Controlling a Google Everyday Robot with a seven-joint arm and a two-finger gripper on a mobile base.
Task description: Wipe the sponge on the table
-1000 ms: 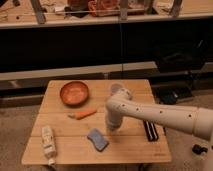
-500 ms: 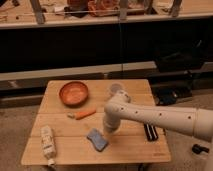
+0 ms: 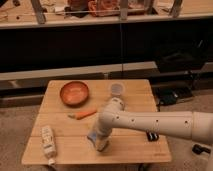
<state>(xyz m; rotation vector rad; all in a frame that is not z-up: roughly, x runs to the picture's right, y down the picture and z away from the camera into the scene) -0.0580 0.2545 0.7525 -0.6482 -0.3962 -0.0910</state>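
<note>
A small wooden table (image 3: 135,147) fills the middle of the camera view. The blue sponge (image 3: 92,138) lies on its front half, and only a sliver of it shows at the left of the arm's end. My gripper (image 3: 100,143) is just above the sponge, at the end of the white arm (image 3: 150,122) that reaches in from the right. The arm's wrist hides most of the sponge and the gripper's tip.
An orange bowl (image 3: 74,93) sits at the table's back left, with a carrot (image 3: 83,114) in front of it. A white bottle (image 3: 48,143) lies at the front left. A clear cup (image 3: 117,89) stands at the back. A black object (image 3: 152,135) lies under the arm.
The arm's end has swung left over the sponge. The sponge lay exposed to the arm's left before; it is mostly covered now.
</note>
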